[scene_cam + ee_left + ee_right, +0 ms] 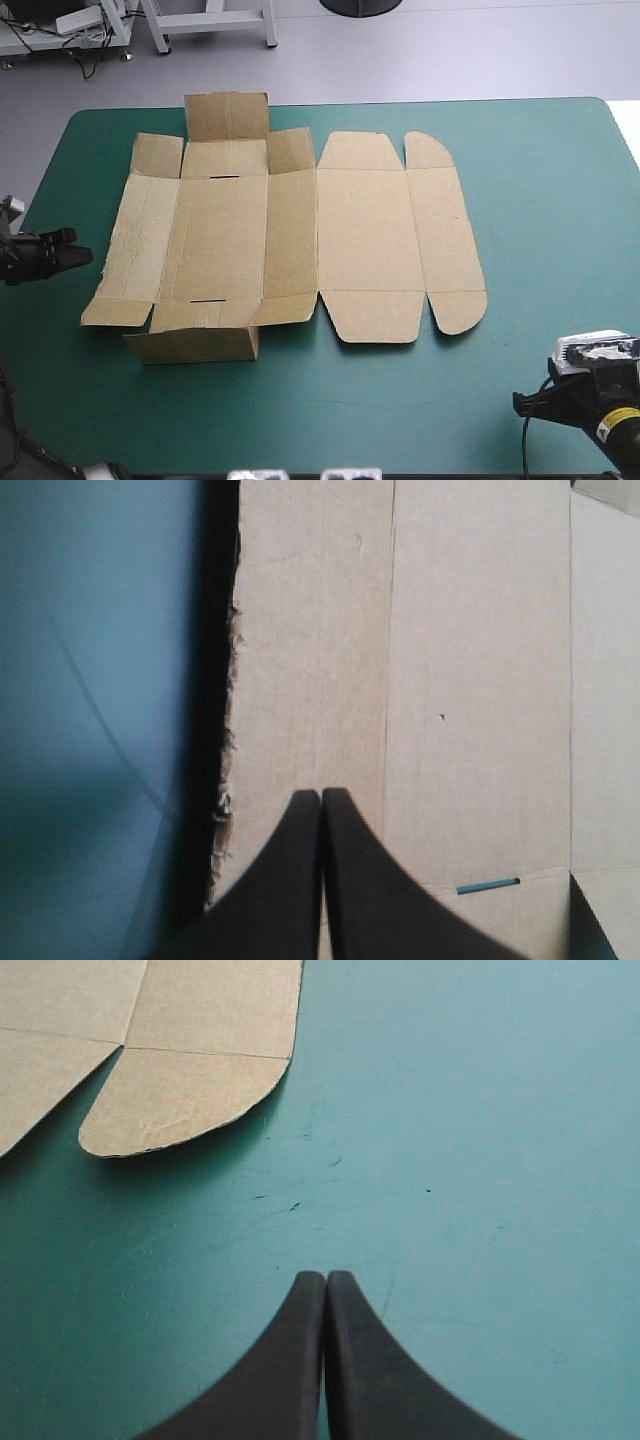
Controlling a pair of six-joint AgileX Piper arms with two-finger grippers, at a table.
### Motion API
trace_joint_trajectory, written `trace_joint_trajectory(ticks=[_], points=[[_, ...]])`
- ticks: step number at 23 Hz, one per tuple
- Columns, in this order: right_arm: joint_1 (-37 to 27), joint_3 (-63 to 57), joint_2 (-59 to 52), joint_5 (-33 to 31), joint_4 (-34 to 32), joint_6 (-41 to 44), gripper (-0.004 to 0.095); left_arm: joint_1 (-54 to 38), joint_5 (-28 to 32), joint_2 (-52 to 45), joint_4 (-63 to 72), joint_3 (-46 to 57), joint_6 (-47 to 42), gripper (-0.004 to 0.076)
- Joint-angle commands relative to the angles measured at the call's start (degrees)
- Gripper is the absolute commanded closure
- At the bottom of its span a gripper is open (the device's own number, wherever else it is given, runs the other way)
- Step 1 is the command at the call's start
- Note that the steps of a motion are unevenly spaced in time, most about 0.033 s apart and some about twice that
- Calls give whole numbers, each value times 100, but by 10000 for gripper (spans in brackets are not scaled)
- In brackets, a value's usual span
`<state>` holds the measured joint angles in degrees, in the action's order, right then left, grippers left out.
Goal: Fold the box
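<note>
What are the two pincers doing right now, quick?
Left pincer: shut, holding nothing, near the box.
Right pincer: shut, holding nothing, over the teal-green cover.

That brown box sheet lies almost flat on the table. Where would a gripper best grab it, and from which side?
Probably the long left flap of the box, coming from the left side of the table. Its ragged outer edge casts a dark shadow, so it seems slightly raised, leaving room for a finger beneath. The left gripper, now shut, is right there.
</note>
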<state>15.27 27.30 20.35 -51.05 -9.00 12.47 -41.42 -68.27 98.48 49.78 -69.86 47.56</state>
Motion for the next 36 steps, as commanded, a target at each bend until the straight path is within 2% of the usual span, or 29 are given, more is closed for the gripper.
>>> trace_joint_trajectory(ticks=[1,6,8,10,13,14,18,27,36], points=[[-47,131,56,312,-96,-44,921,-30,-19,-254,293,-176,47,733],[-47,131,56,312,-96,-23,921,-30,-56,-254,-864,-176,47,724],[-47,131,56,312,-96,-23,921,-30,-56,-254,-1062,-176,47,674],[-47,131,56,312,-96,-23,921,-30,-98,-254,-964,-176,117,583],[-47,131,56,312,-96,-23,921,-30,-289,-232,-658,-176,138,379],[-47,131,56,312,-96,-23,921,-30,-294,-219,-626,-176,138,358],[-47,131,56,312,-96,-23,921,-30,-596,133,-513,-176,5,350],[-47,131,56,312,-117,60,921,60,-593,453,-322,-176,69,350],[-47,131,56,302,-117,60,921,824,-593,729,-361,-176,69,350]])
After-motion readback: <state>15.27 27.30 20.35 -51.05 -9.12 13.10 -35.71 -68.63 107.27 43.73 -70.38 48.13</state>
